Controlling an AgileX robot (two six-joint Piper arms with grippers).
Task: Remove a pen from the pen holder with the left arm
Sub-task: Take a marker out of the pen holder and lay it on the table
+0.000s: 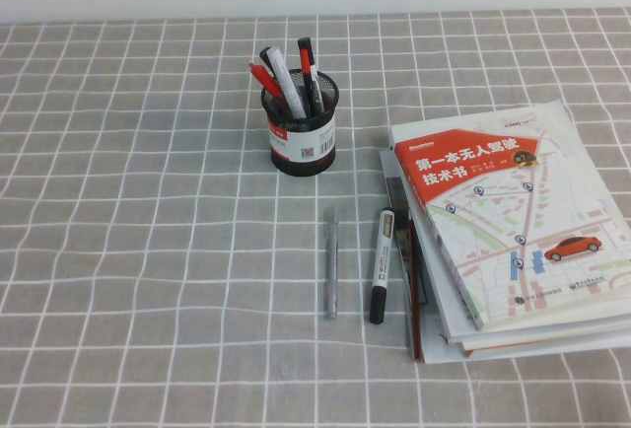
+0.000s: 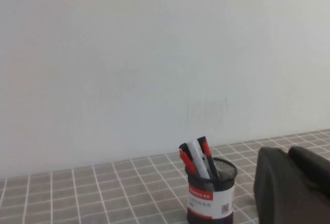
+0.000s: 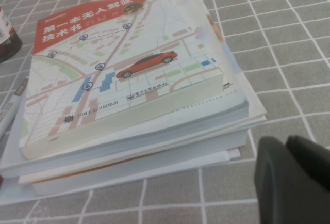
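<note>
Pen holder (image 1: 301,132), a black mesh cup with a white and red label, stands upright on the worktop (image 1: 148,250), which is covered by a grey checked cloth. It holds several pens (image 1: 288,81) that lean against its rim: red ones, a white one and a black one with a red band. A silver pen (image 1: 331,262) and a black-and-white marker (image 1: 381,265) lie side by side on the cloth, apart from each other, between the holder and the near edge. The marker lies just beside a stack of books (image 1: 503,221). The left end effector (image 2: 291,185) is clenched and sits well apart from the holder, which shows upright in its wrist view. The right end effector (image 3: 291,180) is near the stack's corner; whether it is released or clenched cannot be told. Neither appears in the high view.
</note>
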